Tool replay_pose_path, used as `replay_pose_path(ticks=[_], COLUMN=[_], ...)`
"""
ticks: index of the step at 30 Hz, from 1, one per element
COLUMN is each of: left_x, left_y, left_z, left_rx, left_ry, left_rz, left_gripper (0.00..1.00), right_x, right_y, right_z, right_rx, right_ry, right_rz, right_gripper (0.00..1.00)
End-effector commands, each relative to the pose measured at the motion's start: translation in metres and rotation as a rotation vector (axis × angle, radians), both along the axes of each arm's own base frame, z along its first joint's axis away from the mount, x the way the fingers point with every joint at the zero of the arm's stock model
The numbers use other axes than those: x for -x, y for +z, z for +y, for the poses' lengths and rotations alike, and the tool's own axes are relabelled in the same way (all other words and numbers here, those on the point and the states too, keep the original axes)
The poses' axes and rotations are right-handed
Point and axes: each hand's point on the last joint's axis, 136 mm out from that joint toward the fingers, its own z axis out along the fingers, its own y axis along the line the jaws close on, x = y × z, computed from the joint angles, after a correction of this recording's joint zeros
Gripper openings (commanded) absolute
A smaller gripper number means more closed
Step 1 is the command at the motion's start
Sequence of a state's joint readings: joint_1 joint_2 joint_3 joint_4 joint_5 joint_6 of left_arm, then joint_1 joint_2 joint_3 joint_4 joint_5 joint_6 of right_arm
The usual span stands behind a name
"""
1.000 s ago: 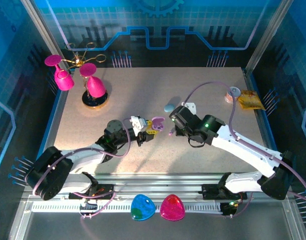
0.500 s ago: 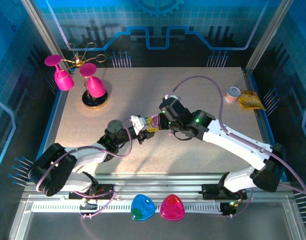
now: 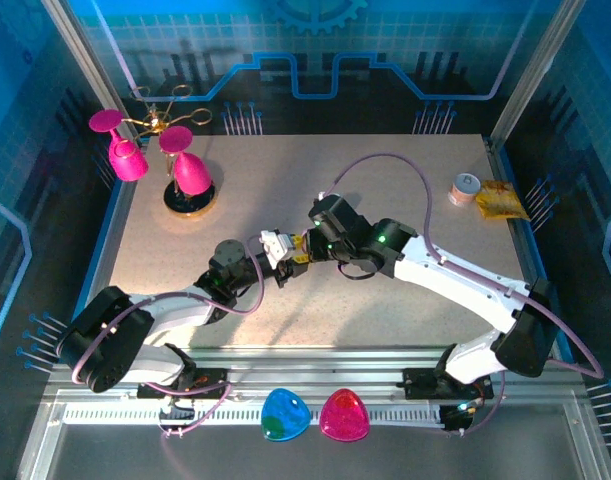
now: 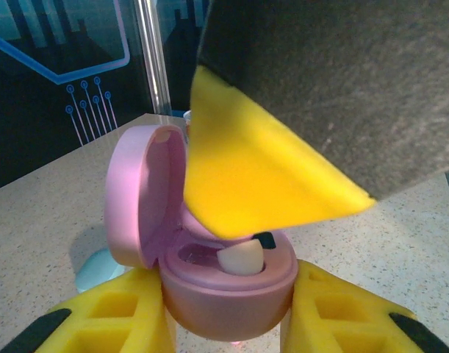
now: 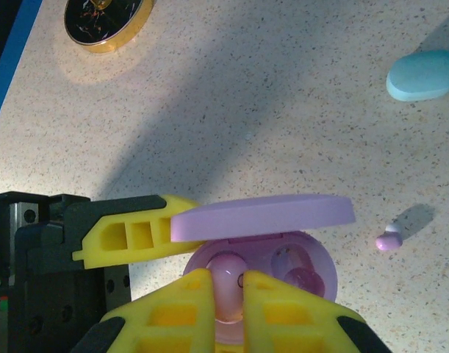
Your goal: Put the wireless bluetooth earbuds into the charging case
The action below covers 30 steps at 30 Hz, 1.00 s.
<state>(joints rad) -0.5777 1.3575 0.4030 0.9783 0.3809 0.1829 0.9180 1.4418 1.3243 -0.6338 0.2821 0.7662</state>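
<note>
The left end effector is clamped on the base of the open purple charging case. This steadies the case with its wells facing up and its lid tipped back. The right end effector is pinched shut on a pale earbud and holds it at one well, apparently for seating. A second purple earbud lies loose on the counter, well apart from a blue case.

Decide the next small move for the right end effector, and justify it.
Probably ease the right end effector open: it is shut on the earbud, which sits in the well of the open purple charging case.
</note>
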Motion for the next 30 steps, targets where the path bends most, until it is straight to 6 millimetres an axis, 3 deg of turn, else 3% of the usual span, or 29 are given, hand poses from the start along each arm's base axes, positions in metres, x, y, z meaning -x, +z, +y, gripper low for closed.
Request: replay_pose_path(ticks=[1, 13, 18, 23, 30], left_x=[-0.007, -0.008, -0.008, -0.008, -0.005], left_y=[0.028, 0.03, 0.029, 0.028, 0.026], left_z=[0.001, 0.002, 0.002, 0.003, 0.01], left_rx=[0.052, 0.056, 0.054, 0.059, 0.072], left_ry=[0.024, 0.029, 0.029, 0.034, 0.045], left_rz=[-0.073, -0.074, -0.071, -0.072, -0.067], left_gripper=[0.31, 0.31, 0.31, 0.31, 0.31], right_x=[0.005, 0.007, 0.01, 0.011, 0.01], right_y=[0.005, -0.008, 0.001, 0.021, 0.045], right_z=[0.01, 0.014, 0.021, 0.015, -0.011], right_rx=[-0.023, 0.016, -0.006, -0.038, -0.076], right_ry=[0.028, 0.05, 0.084, 0.107, 0.097], right_rz=[0.001, 0.025, 0.014, -0.068, -0.212], right_gripper=[0.08, 0.11, 0.14, 0.29, 0.49])
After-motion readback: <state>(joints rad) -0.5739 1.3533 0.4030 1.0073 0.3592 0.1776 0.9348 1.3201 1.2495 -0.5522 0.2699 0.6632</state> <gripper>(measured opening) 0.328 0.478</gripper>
